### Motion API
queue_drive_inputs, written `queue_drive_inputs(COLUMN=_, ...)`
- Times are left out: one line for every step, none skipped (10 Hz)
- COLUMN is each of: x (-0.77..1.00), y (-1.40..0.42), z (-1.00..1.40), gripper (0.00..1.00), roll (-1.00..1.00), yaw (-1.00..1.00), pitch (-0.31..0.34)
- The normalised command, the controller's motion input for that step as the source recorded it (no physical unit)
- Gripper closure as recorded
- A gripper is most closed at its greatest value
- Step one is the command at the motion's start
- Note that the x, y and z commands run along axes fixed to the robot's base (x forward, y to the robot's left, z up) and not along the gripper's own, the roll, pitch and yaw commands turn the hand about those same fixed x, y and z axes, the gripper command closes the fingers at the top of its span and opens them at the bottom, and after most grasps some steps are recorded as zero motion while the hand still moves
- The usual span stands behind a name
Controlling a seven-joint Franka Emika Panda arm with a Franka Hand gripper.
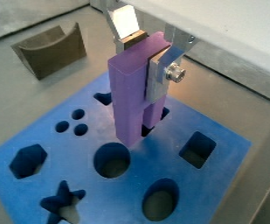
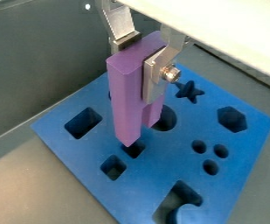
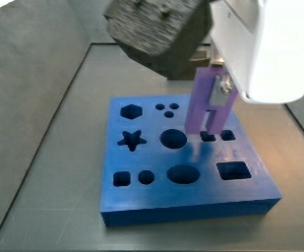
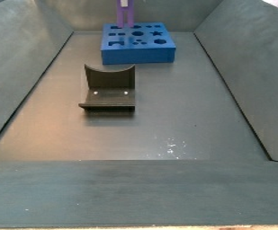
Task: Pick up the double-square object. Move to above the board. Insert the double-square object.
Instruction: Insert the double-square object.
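Note:
My gripper (image 1: 147,57) is shut on the double-square object (image 1: 135,87), a tall lavender block held upright with its notched end down. It shows in both wrist views (image 2: 135,92) and both side views (image 3: 207,98) (image 4: 124,13). The silver fingers (image 1: 166,74) clamp its upper part. Its lower end hangs close over the board (image 1: 148,171), a thick blue slab with many shaped holes, near two small square holes (image 3: 217,137). I cannot tell whether it touches the board. The board also shows in the other views (image 2: 248,144) (image 3: 154,157) (image 4: 141,52).
The fixture (image 4: 107,90), an olive-brown bracket with a notch in its top, stands on the grey floor in front of the board and shows in a wrist view (image 1: 50,48). Sloped grey walls (image 4: 21,90) enclose the floor on both sides.

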Motion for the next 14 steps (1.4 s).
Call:
queue_drive_inputs(x=0.77, y=0.00, z=-0.18, gripper=1.00, roll=-0.27, yaw=0.00, pitch=0.006)
queue_drive_inputs(x=0.75, y=0.00, z=-0.17, gripper=1.00, roll=-0.28, yaw=0.00, pitch=0.000)
queue_drive_inputs(x=0.73, y=0.07, z=-0.05, gripper=1.00, roll=-0.15, yaw=0.00, pitch=0.043)
queue_drive_inputs(x=0.68, y=0.14, z=0.00, gripper=1.00, roll=-0.09, yaw=-0.01, pitch=0.089)
queue_drive_inputs(x=0.56, y=0.17, z=0.00, gripper=1.00, roll=-0.12, yaw=-0.01, pitch=0.046)
queue_drive_inputs(x=0.39, y=0.03, z=0.00, gripper=1.00, roll=0.04, yaw=0.00, pitch=0.120)
queue_drive_inputs(x=0.11, y=0.00, z=-0.01, gripper=1.00, roll=0.04, yaw=0.14, pitch=0.023)
queue_drive_inputs(x=0.04, y=0.03, z=-0.12, gripper=1.00, roll=0.07, yaw=0.17, pitch=0.000)
queue_drive_inputs(x=0.00, y=0.11, z=-0.08, gripper=1.00, roll=0.05, yaw=0.20, pitch=0.000)
queue_drive_inputs(x=0.00, y=0.00, z=0.00, gripper=1.00, roll=0.00, yaw=0.05, pitch=0.000)
queue_drive_inputs(x=-0.13, y=0.05, z=-0.05, gripper=1.00, roll=0.00, yaw=0.00, pitch=0.000)
queue_drive_inputs(x=-0.24, y=0.14, z=-0.19, gripper=1.00, roll=-0.07, yaw=0.06, pitch=-0.034)
queue_drive_inputs(x=-0.15, y=0.06, z=-0.20, gripper=1.00, roll=-0.13, yaw=0.11, pitch=-0.049)
queue_drive_inputs(x=-0.04, y=0.01, z=-0.14, gripper=1.00, roll=-0.12, yaw=0.09, pitch=0.000)
